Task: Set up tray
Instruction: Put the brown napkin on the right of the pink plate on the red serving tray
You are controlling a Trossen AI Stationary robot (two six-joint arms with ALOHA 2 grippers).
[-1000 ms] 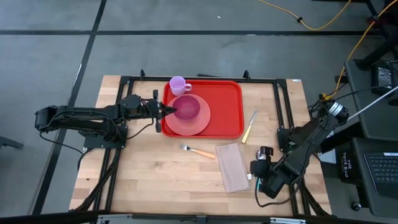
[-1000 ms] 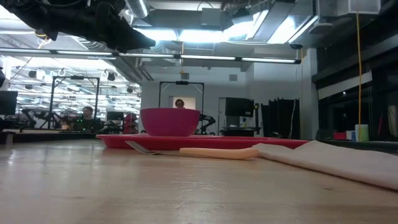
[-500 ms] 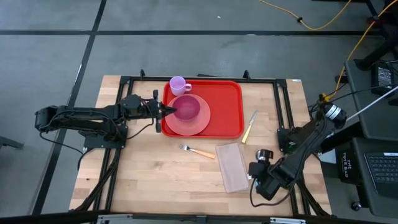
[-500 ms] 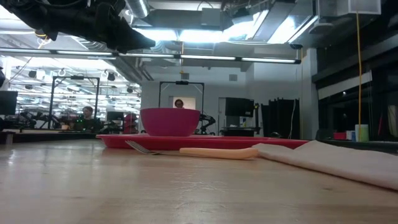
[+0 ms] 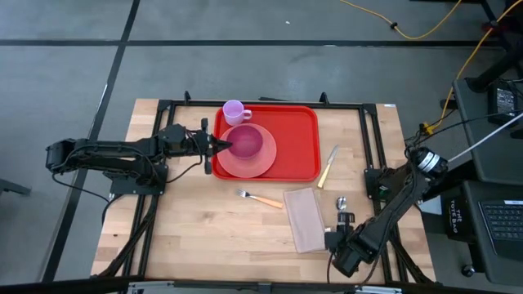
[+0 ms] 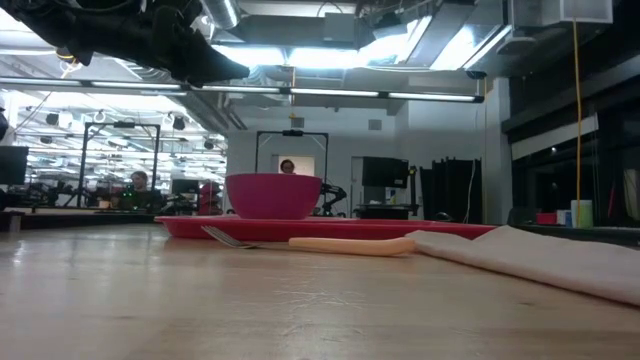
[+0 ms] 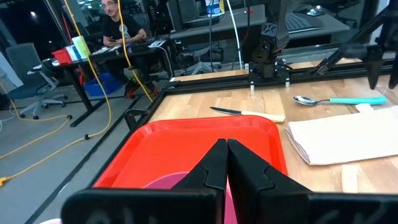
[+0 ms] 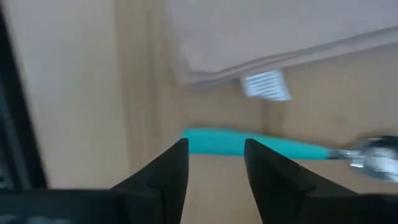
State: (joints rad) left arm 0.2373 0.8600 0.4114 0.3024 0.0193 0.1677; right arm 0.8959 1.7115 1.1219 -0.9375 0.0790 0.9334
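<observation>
Left hand (image 5: 217,145) over tray (image 5: 294,143) left rim.

From above, my right gripper (image 5: 337,239) covers the teal-handled metal spoon (image 5: 341,209) so only its bowl shows beside the beige folded cloth napkin (image 5: 303,218). My right wrist view is blurred; that spoon's bowl (image 8: 373,154) runs off the edge. At table height, the near rim hides the bright red rectangular plastic tray (image 6: 330,227) floor.
</observation>
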